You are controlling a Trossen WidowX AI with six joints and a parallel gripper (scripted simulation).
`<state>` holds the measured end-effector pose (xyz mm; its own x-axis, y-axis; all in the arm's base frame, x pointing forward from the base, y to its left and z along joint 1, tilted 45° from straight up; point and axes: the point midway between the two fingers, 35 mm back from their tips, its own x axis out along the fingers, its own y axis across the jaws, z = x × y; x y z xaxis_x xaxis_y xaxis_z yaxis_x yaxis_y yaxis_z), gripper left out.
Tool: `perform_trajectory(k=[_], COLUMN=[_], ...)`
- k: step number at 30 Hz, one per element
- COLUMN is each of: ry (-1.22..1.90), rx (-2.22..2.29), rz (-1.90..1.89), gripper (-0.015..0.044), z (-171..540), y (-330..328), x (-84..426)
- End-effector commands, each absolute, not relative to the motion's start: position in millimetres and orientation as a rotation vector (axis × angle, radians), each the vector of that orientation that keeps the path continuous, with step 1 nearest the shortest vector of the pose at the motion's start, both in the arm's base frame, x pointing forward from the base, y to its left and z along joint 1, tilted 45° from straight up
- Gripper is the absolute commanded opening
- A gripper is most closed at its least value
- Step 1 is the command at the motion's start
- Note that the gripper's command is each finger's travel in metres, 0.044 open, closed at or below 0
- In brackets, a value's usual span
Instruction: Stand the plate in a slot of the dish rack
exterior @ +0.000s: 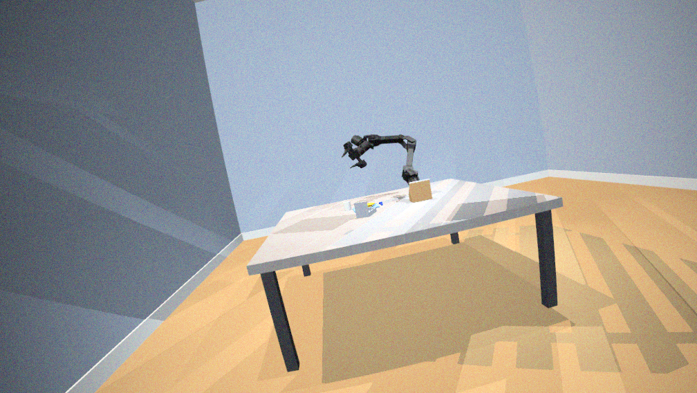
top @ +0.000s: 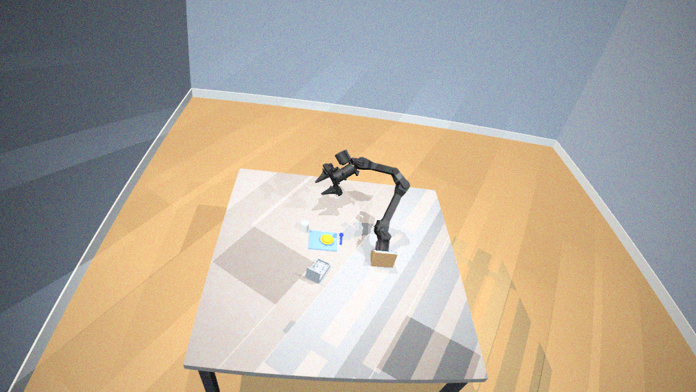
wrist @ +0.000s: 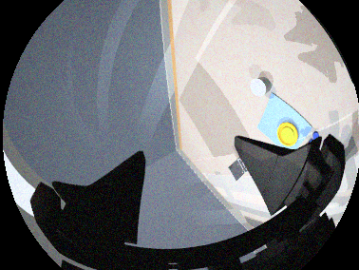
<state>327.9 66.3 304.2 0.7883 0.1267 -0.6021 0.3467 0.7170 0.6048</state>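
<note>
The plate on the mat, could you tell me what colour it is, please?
The plate is yellow, lying on a light blue mat; the top view shows it best.

Near the middle of the surface (top: pixel 253 311), in the top view: plate (top: pixel 327 239) on a mat (top: pixel 316 241), spoon (top: pixel 341 238) just right of the plate at the mat's right edge. Cup (top: pixel 304 225) just off the mat's far left corner. Rack (top: pixel 317 270) nearer the camera than the mat, apart from it. Box (top: pixel 383 257) right of the mat, directly before the arm's base (top: pixel 382 239). Arm arched up and leftward from there. Pincer (top: pixel 327 183) high above the far part of the surface, behind cup and mat, well apart from all, spread wide with nothing between.
</note>
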Motion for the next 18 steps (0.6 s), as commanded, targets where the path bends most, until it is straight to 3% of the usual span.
perform_trajectory(k=[1, 18], ry=[0.732, 0.976], rx=[0.674, 0.238], rz=[-0.202, -0.402], gripper=[0.04, 0.04], z=[275.7, 186.2], y=[60.6, 36.1], x=[332.4, 329.7])
